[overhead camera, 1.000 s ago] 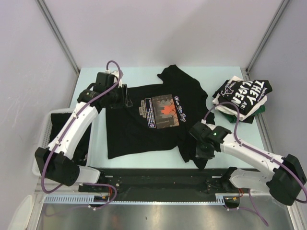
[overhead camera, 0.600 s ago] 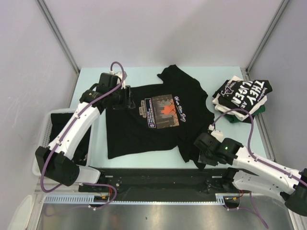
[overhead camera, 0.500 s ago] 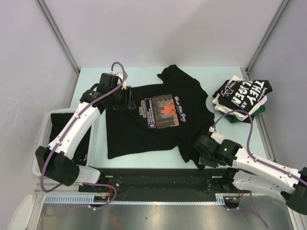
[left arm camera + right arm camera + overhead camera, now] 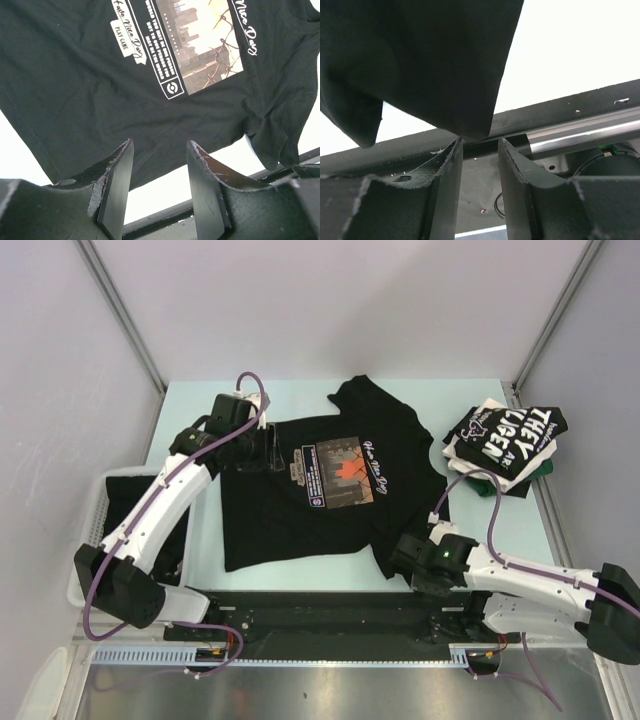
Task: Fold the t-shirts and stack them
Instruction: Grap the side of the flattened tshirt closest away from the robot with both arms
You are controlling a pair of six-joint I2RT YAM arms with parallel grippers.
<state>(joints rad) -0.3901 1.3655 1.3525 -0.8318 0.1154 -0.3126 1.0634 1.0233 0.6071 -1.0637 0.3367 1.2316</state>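
Since a second ago, the right arm [image 4: 530, 575] has sunk low, its gripper now nearer the front edge. From the left we see one white basket [image 4: 88, 540] at 9 o'clock holding one dark garment [image 4: 125, 495]. The left gripper [image 4: 159, 145], jaws spread and empty, hovers over one t-shirt [image 4: 300, 510] spread flat at centre. At 5 o'clock the right gripper [image 4: 480, 141] has its jaws apart at the shirt's sleeve tip. One stack of folded t-shirts [image 4: 505, 440] sits at 2 o'clock.

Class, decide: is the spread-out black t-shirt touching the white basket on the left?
Apart. The top view shows a strip of bare table between the t-shirt and the basket.
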